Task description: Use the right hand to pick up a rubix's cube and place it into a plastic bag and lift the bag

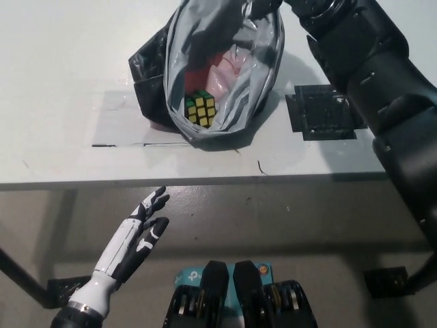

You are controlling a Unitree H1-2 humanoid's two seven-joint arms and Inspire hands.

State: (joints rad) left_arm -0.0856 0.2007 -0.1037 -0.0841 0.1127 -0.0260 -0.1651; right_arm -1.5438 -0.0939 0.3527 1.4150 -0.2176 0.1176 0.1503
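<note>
Black right arm [369, 75] over bag [263, 61] (cube [200, 111] inside)

White table [61, 89] stands over a grey-brown floor [225, 225].

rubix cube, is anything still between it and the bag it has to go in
Nothing visible. The rubix's cube already lies inside the open plastic bag on the white table. The right arm reaches to the bag's top; its hand is out of view.
</note>
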